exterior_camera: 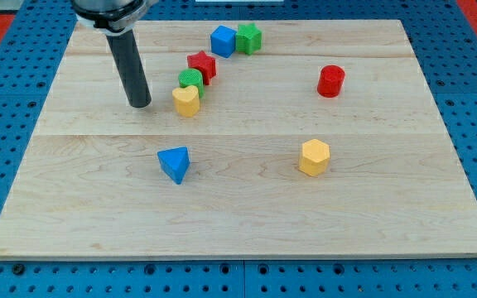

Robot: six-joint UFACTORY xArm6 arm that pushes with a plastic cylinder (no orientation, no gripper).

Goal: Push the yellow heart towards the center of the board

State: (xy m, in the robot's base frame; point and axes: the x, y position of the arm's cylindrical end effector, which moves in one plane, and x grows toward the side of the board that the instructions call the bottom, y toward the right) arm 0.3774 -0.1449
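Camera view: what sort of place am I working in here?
Likely a lab test bench: a wooden board on a blue perforated base, small blocks like the yellow heart, and my tip at its left.

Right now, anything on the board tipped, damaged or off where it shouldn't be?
Nothing stands out. All eight blocks sit flat on the wooden board, none hanging over an edge. The yellow heart touches the green block behind it, with the red star close by. My tip rests at the heart's left, not touching it.
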